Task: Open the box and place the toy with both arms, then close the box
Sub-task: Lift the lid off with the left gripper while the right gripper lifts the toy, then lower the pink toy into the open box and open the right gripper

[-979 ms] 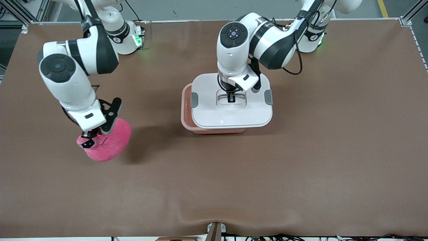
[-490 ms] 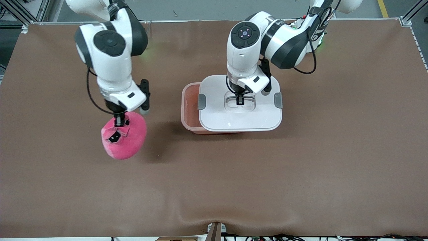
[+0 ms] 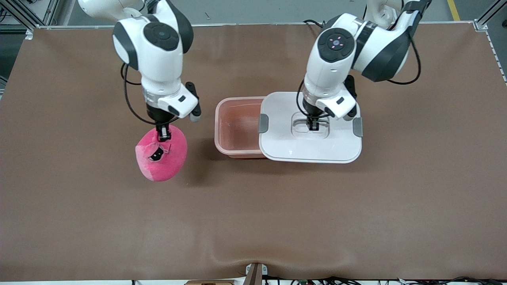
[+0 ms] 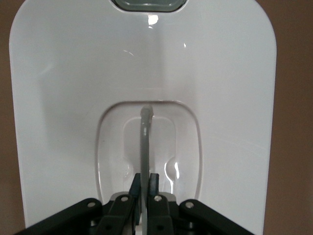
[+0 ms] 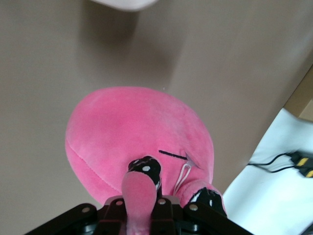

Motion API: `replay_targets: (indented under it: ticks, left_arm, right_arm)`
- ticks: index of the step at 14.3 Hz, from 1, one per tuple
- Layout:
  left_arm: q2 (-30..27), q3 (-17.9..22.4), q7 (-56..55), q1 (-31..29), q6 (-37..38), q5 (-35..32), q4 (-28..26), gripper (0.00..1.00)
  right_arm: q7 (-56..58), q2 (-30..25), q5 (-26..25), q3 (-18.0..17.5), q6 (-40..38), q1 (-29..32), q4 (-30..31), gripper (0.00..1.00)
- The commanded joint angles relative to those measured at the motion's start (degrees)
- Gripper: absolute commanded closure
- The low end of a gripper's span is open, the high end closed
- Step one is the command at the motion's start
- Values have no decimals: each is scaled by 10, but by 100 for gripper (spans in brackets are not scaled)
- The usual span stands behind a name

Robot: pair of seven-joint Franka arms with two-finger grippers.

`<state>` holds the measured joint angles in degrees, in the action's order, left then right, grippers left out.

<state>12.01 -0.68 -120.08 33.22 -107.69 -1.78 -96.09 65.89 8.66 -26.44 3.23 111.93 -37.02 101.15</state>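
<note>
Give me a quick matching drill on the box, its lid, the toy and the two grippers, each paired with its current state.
Things:
1. toy
2. lid
3. box
4. left gripper

States:
A. open, nothing inside that shows
B. shut on the lid's centre handle
C. hanging over the table from the shut right gripper
D. lifted, over the box's end toward the left arm

Pairs: 1-C, 2-D, 3-A, 4-B
</note>
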Motion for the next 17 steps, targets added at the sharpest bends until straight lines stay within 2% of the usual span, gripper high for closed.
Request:
replay_targets:
  ticks: [1,4,10,12,14,17]
  left_arm:
    - [-44,-8,51,-38,-4,-1,-37,100]
    - [-48,-8,63,-71,-5,-1,-45,100]
    - [-58,-8,168,-115,-7,0,-55,100]
    - [-59,-8,177,-130,-2,4,-53,100]
    - [-61,-8,233,-154,-1,6,-55,100]
    - [-61,-8,228,-203,13,49,-54,100]
  right_arm:
    - [-4,-8,-65,2,-14,-72,-4,100]
    - [-34,-5,-74,1,-27,-108,-3,100]
    - [-104,8,-96,2,-98,-217,-3,100]
    - [-107,15,-97,1,-99,-223,-4,100]
    - [-122,26,-98,1,-99,-231,-9,100]
    - [-122,62,-97,1,-100,-234,-31,100]
